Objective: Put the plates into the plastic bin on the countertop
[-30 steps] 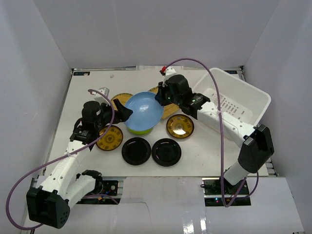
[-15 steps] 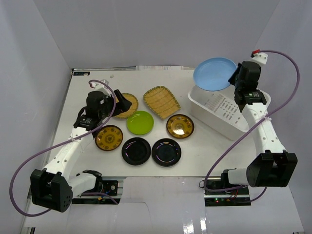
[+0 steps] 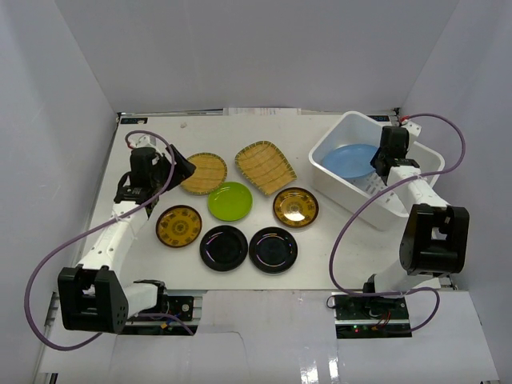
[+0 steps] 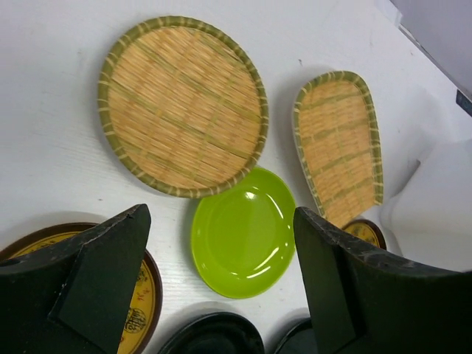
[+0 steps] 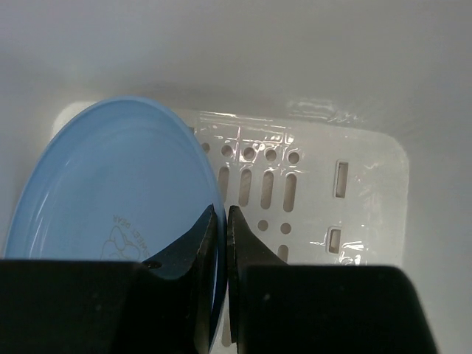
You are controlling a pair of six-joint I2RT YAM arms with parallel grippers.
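Light blue plate [image 5: 110,184] sits down inside the plastic bin [image 3: 344,196], its right rim pinched in the narrow right gripper [image 5: 221,214]. Release likely next. Left gripper [image 4: 221,221] is wide, empty, and by the left edge of the round woven tray; the left arm is nearer the countertop plates.

Only print I can find: a small stamped mark with an arc of letters on the light blue plate [image 5: 110,199], too faint to read. The gold plate [image 4: 140,302] has glyph-like ornaments, also illegible.
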